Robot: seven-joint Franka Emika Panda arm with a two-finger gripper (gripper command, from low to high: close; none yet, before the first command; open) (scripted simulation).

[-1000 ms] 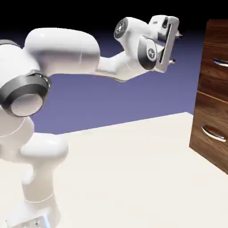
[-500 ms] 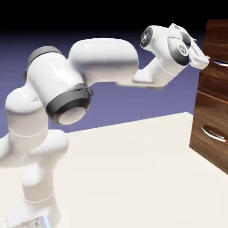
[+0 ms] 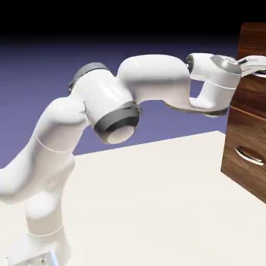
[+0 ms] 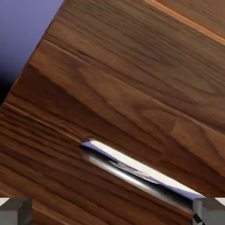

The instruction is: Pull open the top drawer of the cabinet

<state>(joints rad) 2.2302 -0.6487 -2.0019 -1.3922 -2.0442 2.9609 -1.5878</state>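
The cabinet [image 3: 248, 111] is running off the exterior view's right edge, taking the gripper's tips with it. In the hand view, the right grey fingertip [image 4: 209, 211] is covering the handle's [image 4: 138, 169] far end.

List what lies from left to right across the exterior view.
Robot base → grey elbow joint → white wrist → gripper, at the top drawer of the cabinet, whose lower handle sits near the right edge.
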